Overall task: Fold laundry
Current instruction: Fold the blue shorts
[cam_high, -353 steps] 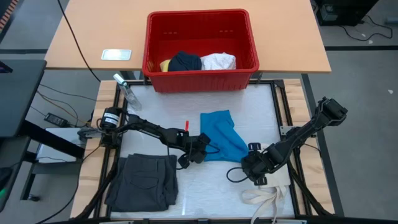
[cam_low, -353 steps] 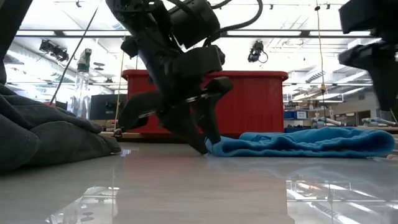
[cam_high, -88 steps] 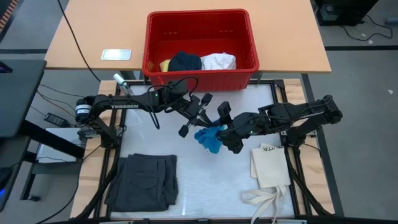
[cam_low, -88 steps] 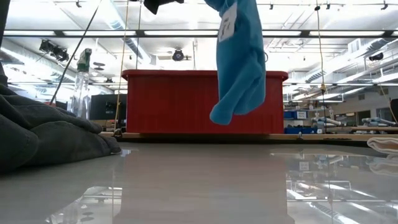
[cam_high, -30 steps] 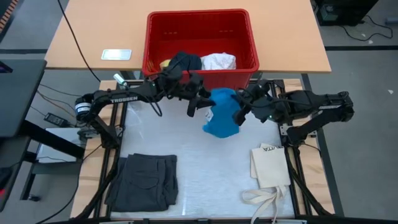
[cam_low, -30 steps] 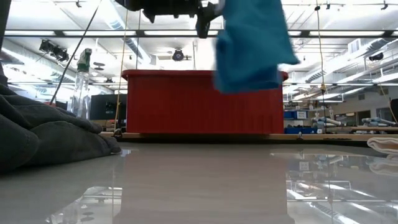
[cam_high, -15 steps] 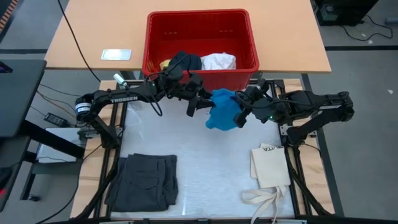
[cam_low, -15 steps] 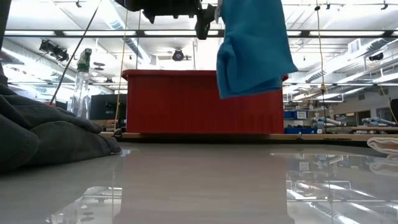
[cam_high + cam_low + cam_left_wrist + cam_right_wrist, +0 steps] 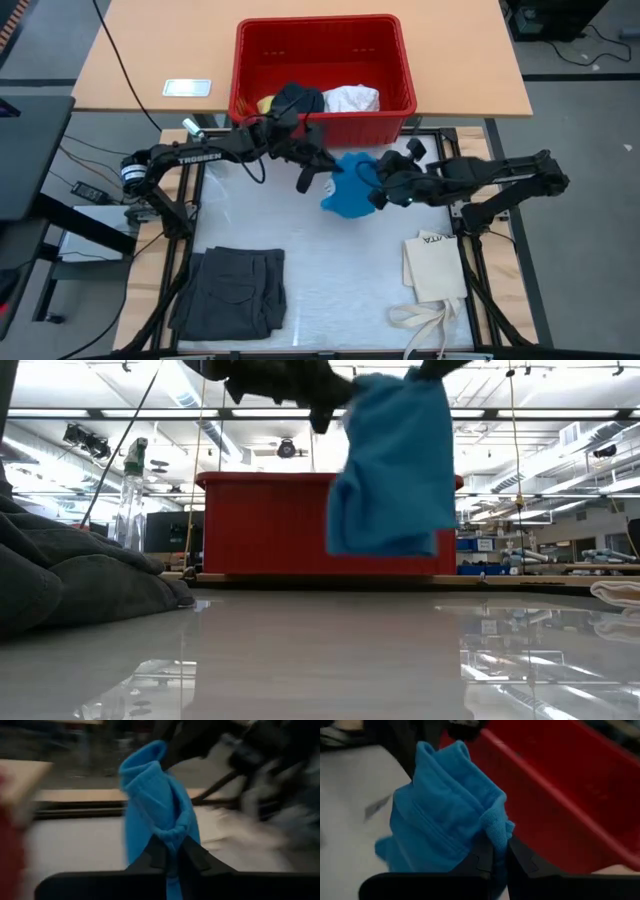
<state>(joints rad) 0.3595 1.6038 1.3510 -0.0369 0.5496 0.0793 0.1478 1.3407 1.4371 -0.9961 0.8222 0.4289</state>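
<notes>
The bright blue cloth [image 9: 349,187] hangs in the air near the centre of the high view, just below the red basket [image 9: 322,124], held between both grippers and clear of the white table surface [image 9: 330,260]. The left gripper [image 9: 322,172] reaches in from the left of the frame and pinches the cloth's left edge; in its wrist view the two dark fingers [image 9: 155,854] are closed narrowly on a bunched fold of the blue fabric [image 9: 155,805]. The right gripper [image 9: 377,190] enters from the right of the frame and grips the cloth's right edge; its wrist view shows its fingers [image 9: 484,856] drawn tight on a blue hem [image 9: 447,815], with the red basket wall [image 9: 555,785] behind. In the low view the blue cloth [image 9: 395,465] dangles from the top centre of the frame in front of the red basket [image 9: 260,525], its lower edge above the table. The dark grey cargo shorts [image 9: 232,292] lie folded at the lower left of the high view. Yellow, navy and white pieces [image 9: 318,99] sit inside the basket at upper centre. A cream tote bag [image 9: 434,280] lies flat at lower right, and a clear bottle [image 9: 203,145] rests at the table's upper-left corner.
</notes>
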